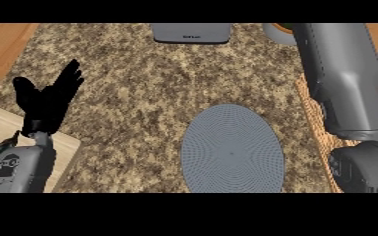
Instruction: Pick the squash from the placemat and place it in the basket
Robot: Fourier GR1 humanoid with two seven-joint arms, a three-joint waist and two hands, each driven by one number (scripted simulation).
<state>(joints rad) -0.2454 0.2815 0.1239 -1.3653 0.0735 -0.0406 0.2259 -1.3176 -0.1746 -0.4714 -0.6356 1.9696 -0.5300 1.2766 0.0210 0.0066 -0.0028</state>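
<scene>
Right up close on the right, the grey right forearm [341, 80] fills that side of the view, running from the near edge all the way to the far right corner. It blocks nearly everything under it, and the right hand itself is out of sight, so whether it is open or closed cannot be told.

Over on the near left, the left forearm [26, 167] comes up from the bottom edge, and the black left hand [46, 102] stands above it with fingers straight and spread, pointing up and away. It holds nothing, it touches nothing, it simply rests there by the left edge.

Between the arms, just right of centre and near, lies the grey oval placemat [232, 150], flat on the speckled stone desk [140, 70]. Its surface is bare: no squash shows on it, and no squash shows anywhere else in view either.

Along the right side, a strip of woven brown material, the basket [316, 125], peeks out from under the right forearm, just beside the placemat's right edge. Most of it is hidden by the arm.

At the far edge, centre, sits a grey rounded object [192, 33], partly cut off. In the far right corner, a grey rim with a sliver of orange [280, 28] shows next to the forearm, too little visible to say what it is.

A pale wooden surface [63, 150] sits at the near left.
</scene>
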